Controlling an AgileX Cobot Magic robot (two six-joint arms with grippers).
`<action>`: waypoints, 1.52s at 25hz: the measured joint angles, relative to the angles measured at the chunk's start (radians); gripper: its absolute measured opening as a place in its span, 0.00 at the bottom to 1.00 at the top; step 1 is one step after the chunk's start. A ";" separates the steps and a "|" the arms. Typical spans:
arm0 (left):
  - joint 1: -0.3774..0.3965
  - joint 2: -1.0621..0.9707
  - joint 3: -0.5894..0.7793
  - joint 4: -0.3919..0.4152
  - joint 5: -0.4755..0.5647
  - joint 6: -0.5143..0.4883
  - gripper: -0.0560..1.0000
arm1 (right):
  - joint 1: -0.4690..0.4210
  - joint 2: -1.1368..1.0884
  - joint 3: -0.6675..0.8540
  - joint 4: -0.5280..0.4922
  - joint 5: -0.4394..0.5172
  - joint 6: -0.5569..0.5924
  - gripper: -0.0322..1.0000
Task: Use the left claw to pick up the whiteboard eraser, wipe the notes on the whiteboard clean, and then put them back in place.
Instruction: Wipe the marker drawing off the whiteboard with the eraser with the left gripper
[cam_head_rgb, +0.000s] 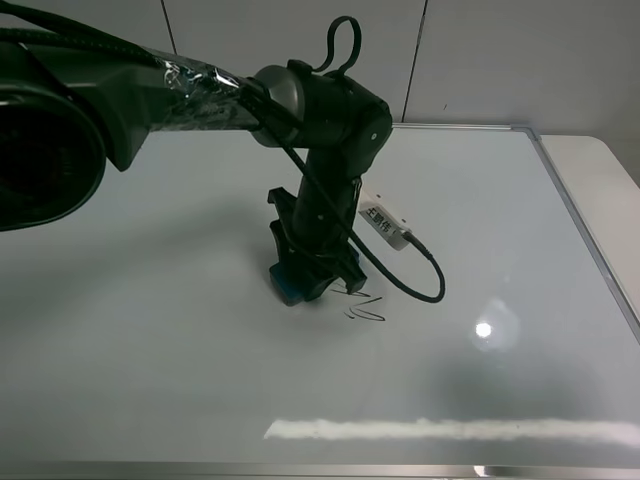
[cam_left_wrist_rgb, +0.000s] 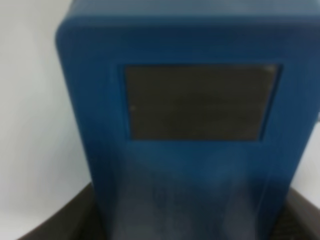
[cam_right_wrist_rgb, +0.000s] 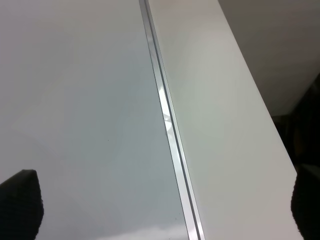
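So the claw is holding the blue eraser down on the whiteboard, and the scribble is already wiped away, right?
Not wiped away. The claw does hold the eraser down on the whiteboard, but the high view shows the scribble unwiped, just right of the eraser.

**Readable text in one view only**

The only label is on the small white box (cam_head_rgb: 385, 222), fixed to the left arm (cam_head_rgb: 335, 130) at about four o'clock from its elbow in the high view. It carries a short row of dark Chinese characters. On the whiteboard (cam_head_rgb: 520, 250), the notes (cam_head_rgb: 364, 307) lie at about four o'clock from the whiteboard eraser (cam_head_rgb: 288, 290). They are looping marker strokes that form no letter or number.
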 joint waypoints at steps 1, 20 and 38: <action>-0.006 0.000 0.000 0.004 0.000 -0.004 0.57 | 0.000 0.000 0.000 0.000 0.000 0.000 0.99; -0.248 0.005 0.008 -0.012 0.000 -0.034 0.57 | 0.000 0.000 0.000 0.000 0.000 0.000 0.99; -0.060 0.035 -0.006 -0.068 -0.001 -0.035 0.57 | 0.000 0.000 0.000 0.000 0.000 0.000 0.99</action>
